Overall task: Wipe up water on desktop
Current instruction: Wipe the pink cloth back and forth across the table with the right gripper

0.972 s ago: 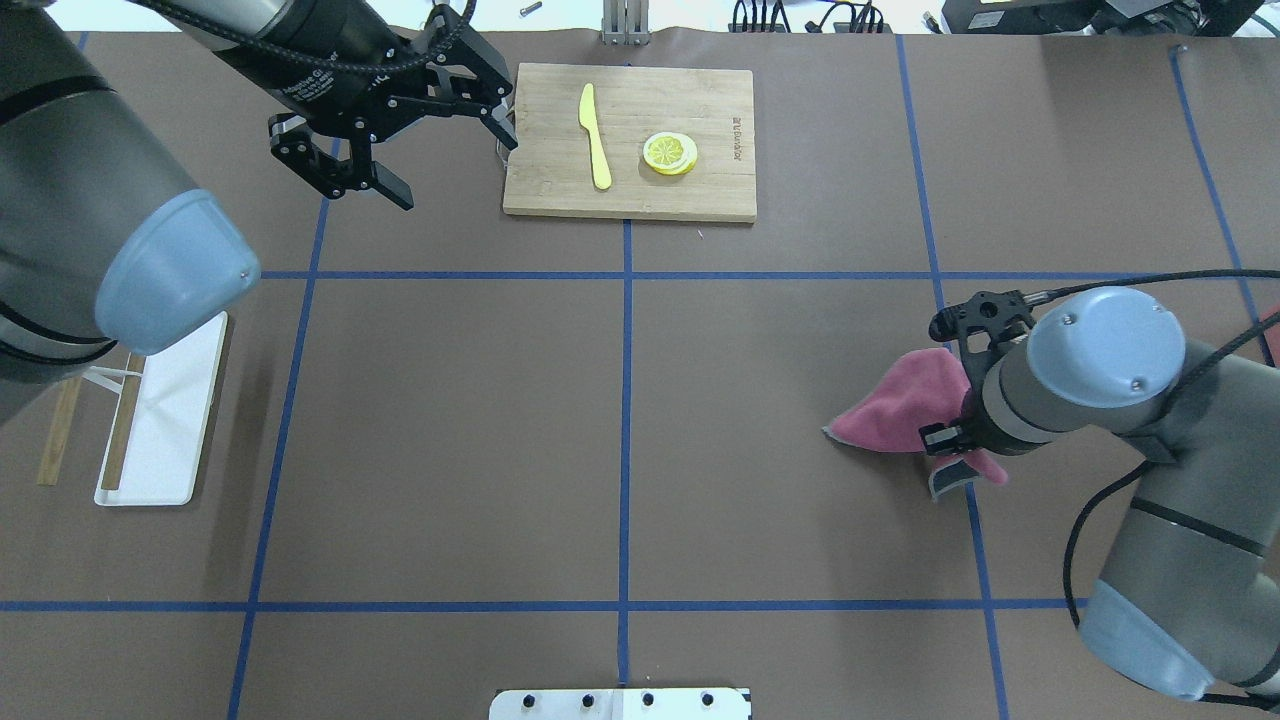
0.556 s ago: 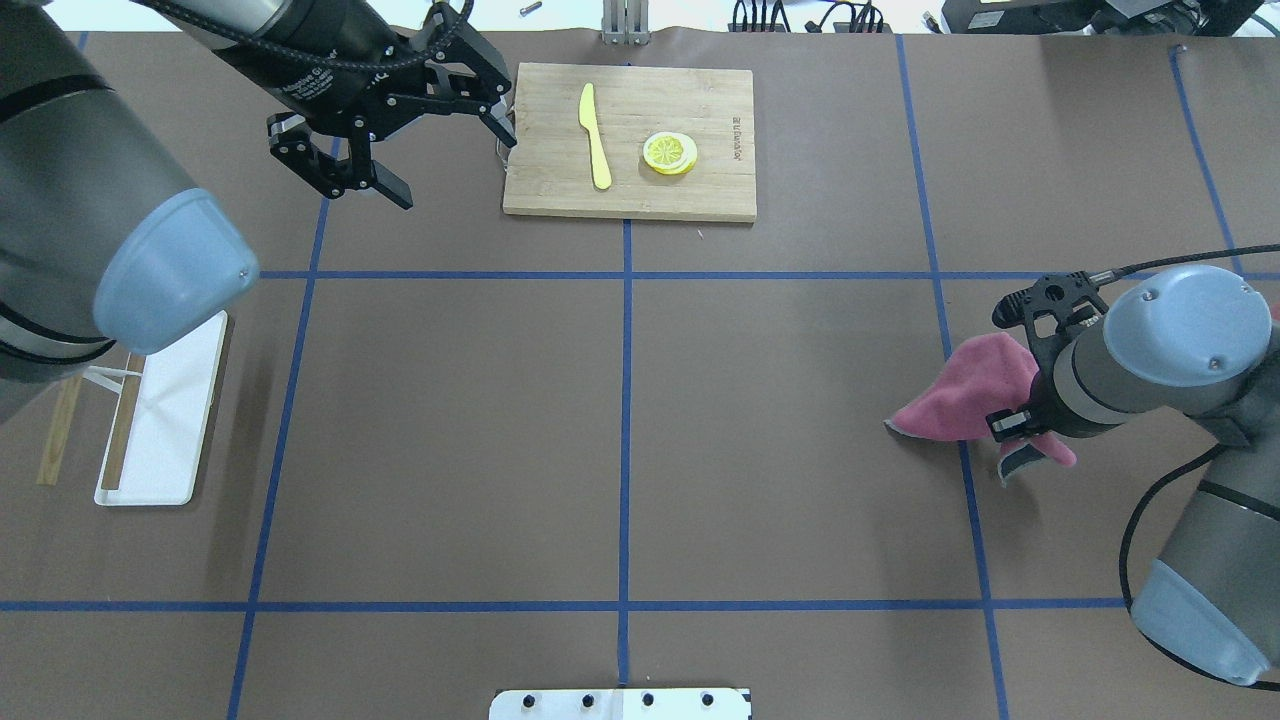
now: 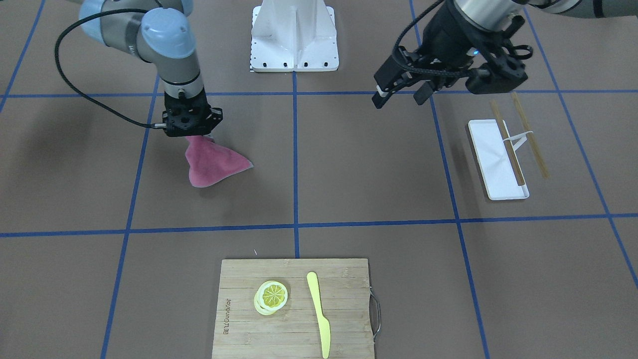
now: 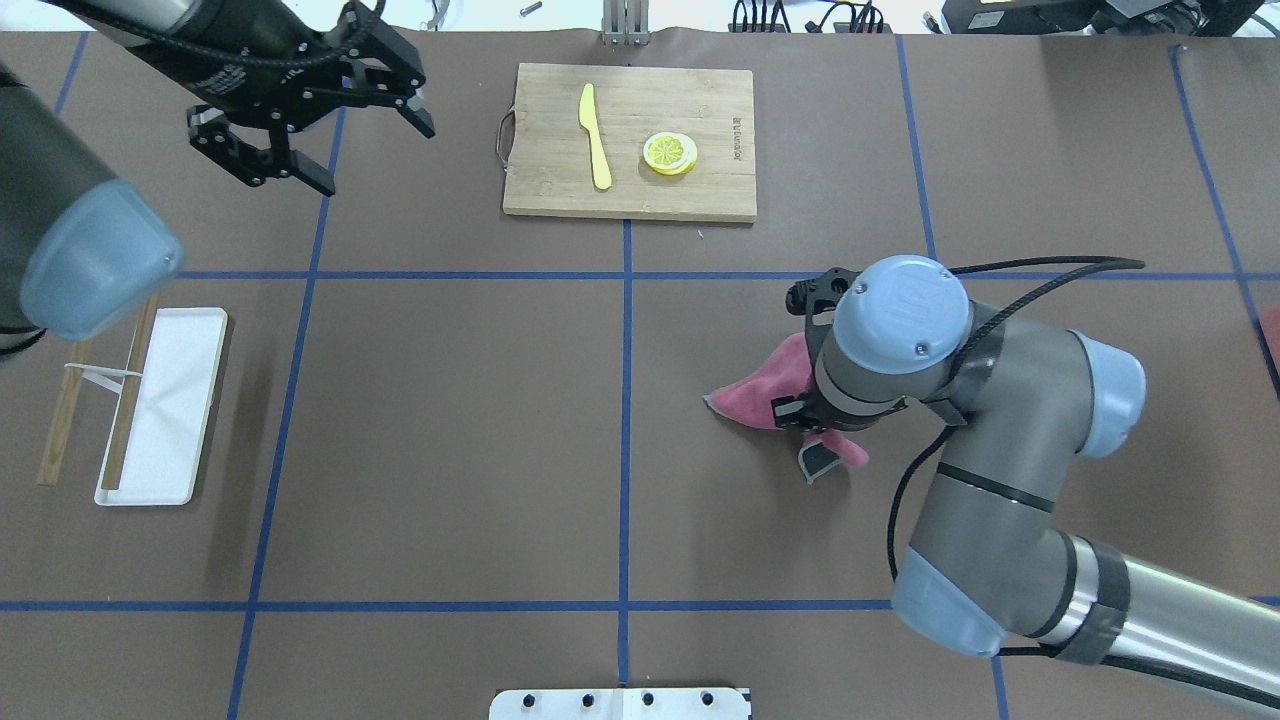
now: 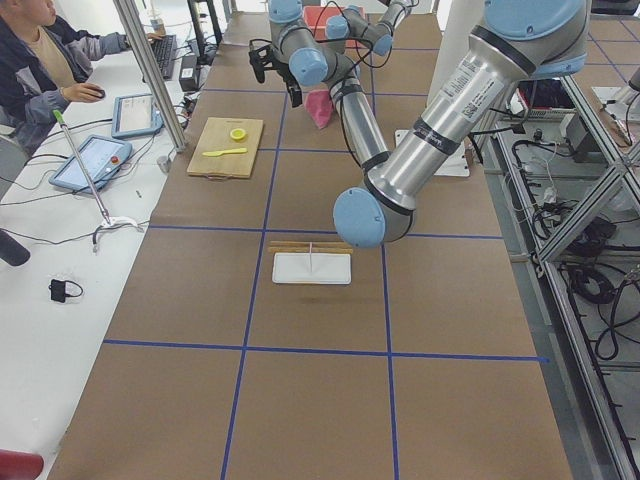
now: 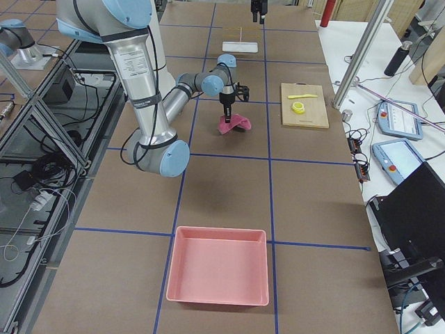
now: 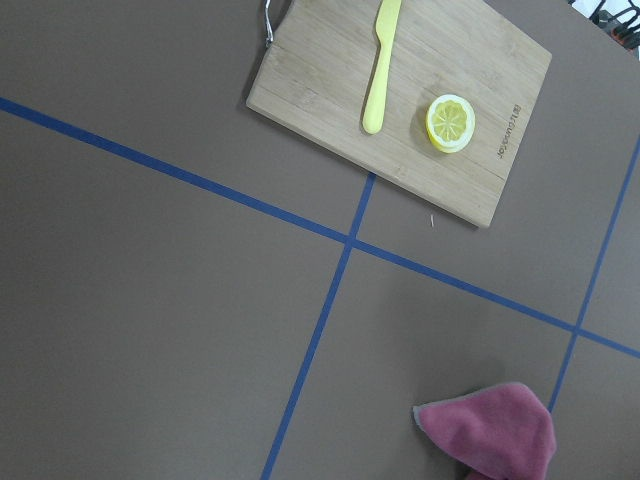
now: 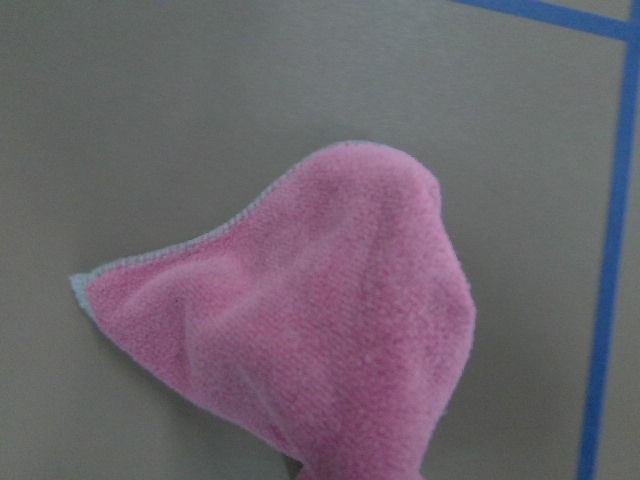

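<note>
The desktop (image 4: 450, 420) is a matte brown surface with blue tape lines; I see no water on it. My right gripper (image 3: 192, 135) points straight down and is shut on a pink cloth (image 4: 757, 396), whose free end trails on the desktop. The cloth also shows in the front view (image 3: 212, 165), the right wrist view (image 8: 300, 340) and the left wrist view (image 7: 492, 432). In the overhead view the right wrist hides the fingers. My left gripper (image 4: 378, 158) is open and empty, held above the far left of the desktop.
A bamboo cutting board (image 4: 700, 190) with a yellow knife (image 4: 596, 135) and a lemon slice (image 4: 670, 153) lies at the far middle. A white tray (image 4: 170, 400) with chopsticks lies at the left. A pink bin (image 6: 217, 275) sits at the right end.
The right arm first swept the cloth to the right, then back left across the blue line toward the middle. The left gripper has moved left, away from the cutting board.
</note>
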You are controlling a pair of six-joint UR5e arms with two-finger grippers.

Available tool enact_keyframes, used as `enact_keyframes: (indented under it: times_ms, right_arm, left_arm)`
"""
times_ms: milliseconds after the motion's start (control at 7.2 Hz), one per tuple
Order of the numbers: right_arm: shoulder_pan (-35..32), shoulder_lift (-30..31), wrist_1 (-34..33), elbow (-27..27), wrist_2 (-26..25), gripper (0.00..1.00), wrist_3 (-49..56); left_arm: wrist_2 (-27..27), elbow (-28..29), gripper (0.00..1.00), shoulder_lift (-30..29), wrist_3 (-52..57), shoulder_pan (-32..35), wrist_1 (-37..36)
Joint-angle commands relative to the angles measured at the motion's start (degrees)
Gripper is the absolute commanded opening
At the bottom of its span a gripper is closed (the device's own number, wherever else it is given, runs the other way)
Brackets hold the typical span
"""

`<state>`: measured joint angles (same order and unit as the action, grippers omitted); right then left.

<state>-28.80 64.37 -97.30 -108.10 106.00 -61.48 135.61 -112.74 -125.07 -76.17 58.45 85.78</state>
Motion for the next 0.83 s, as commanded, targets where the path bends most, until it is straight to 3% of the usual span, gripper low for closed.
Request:
enact_keyframes:
  times_ms: [0,139,278,694]
  right_arm:
    - [3.4,-6.2,0.3,2.6,-0.8,0.00,-7.2]
    - [3.8,-8.9,0.3,4.6,-1.3,0.00,-9.1]
    - [3.4,-7.4,0.3,4.4,-1.3,0.00,-8.0]
    - [-3.4,9.7,1.3,-4.6,0.6,0.00,5.7]
  left_arm:
    - [0.1,-0.2,0.98,8.0,17.5,7.1,-0.3]
    - [0.0,-0.4,0.98,12.4,26.9,10.9,-0.4]
    - [-0.3,-0.1,0.98,16.7,36.8,13.5,-0.4]
    - [-0.4,2.3,0.98,24.5,61.6,22.9,-0.4]
